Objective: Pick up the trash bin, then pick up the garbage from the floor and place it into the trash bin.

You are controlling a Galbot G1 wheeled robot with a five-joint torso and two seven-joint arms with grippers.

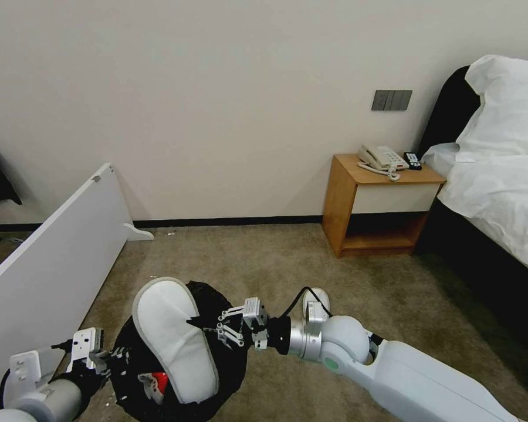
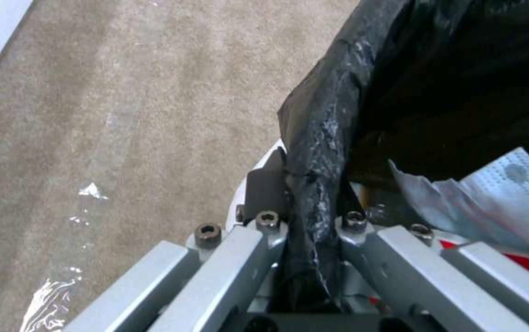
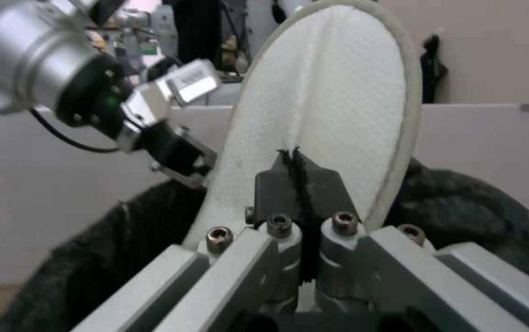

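Currently, slipper: white, pinched at one edge by right gripper, long axis steeply tilted, lower end inside trash bin, upper end well above it. Left gripper: clamped on bin's left rim, bag included

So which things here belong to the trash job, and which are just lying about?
Part of the job:
- trash bin, left gripper shut on its rim
- white slipper, pinched by right gripper over the bin
- red litter inside the bin

Lying about:
- nightstand
- telephone
- remote
- bed
- white board
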